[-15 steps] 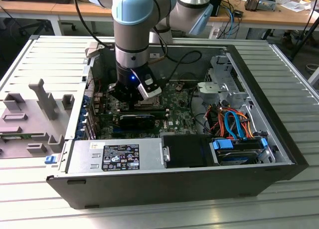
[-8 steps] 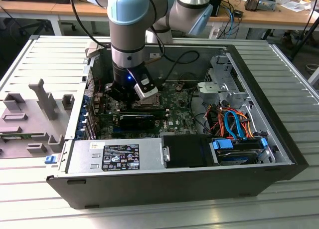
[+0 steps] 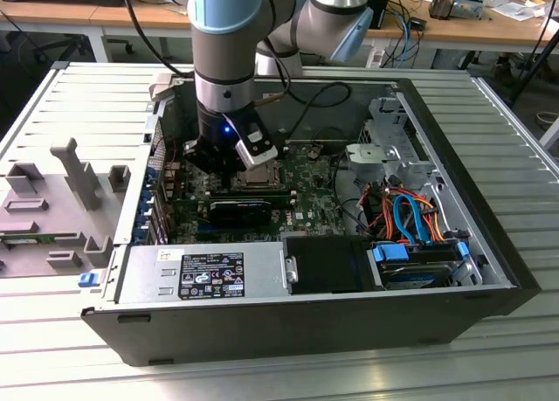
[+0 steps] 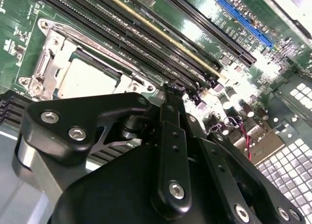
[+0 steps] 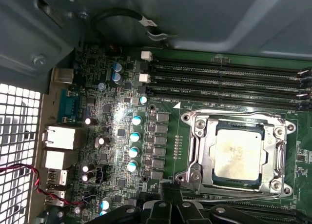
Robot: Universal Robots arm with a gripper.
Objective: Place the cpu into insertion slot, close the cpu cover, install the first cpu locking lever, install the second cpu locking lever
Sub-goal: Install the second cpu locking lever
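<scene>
The tool [image 4: 168, 94] is seen in the second wrist view as a cluster of black linkage bars and screws, its narrow tip lowered close to the edge of the insertion slot [image 4: 83, 70]. Its fingers are together, though the tips are foreshortened and the far side is hidden by the near links. In the first wrist view, just the top of the tool [image 5: 168, 209] is caught at the frame edge, cut off, just beside the socket's edge.

The cpu [image 5: 239, 153] is seated in the insertion slot [image 5: 195, 151], its dull silver top facing up. The cpu cover [image 5: 234, 120] is laid down flat around it as a silver frame, the chip showing through the square cut-out. Thin silver rods are seen along the frame's sides, but whether they are latched cannot be made out. In the second wrist view the cpu [image 4: 85, 80] is partly hidden behind the tool's black body.

Long black memory slots [image 5: 229, 77] are run alongside the socket on the green motherboard [image 5: 122, 136].

In the exterior view the arm [image 3: 225, 60] is reached down into the open computer case [image 3: 489, 235], which is laid on a ribbed metal desk [image 3: 79, 104]; the socket area [image 3: 258, 178] is partly covered by the tool.
</scene>
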